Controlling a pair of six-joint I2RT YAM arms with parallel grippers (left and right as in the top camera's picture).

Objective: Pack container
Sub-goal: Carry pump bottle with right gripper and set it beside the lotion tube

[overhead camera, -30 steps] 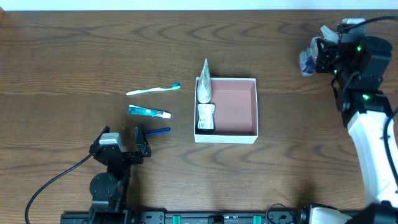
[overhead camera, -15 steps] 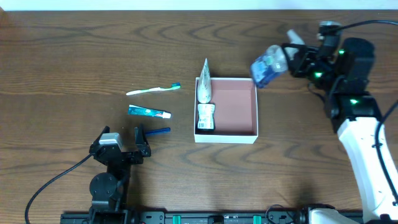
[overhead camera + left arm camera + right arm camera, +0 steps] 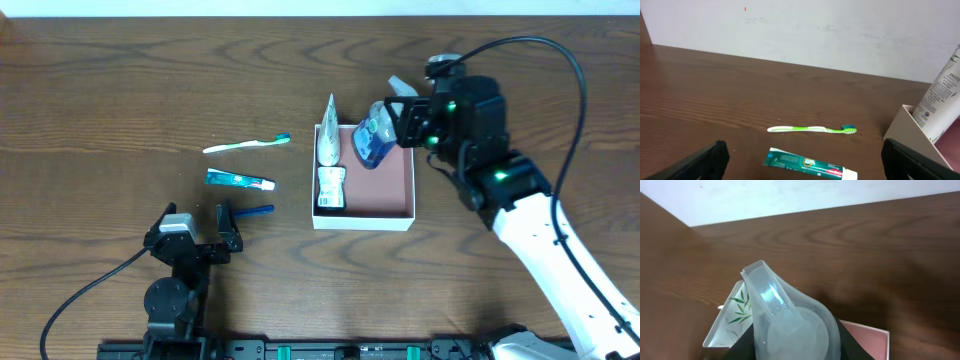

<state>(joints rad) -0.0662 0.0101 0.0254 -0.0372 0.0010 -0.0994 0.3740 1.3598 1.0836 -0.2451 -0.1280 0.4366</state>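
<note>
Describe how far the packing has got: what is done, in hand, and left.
Done: a white tube and a small packet sit in the container, along its left wall. In hand: the right gripper holds a clear blue bottle over the container, not released. Left: toothbrush, toothpaste and a blue item lie on the table.

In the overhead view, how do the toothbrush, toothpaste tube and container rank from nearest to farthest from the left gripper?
From the left gripper:
1. toothpaste tube, just ahead
2. toothbrush, beyond the tube
3. container, off to the right
</note>
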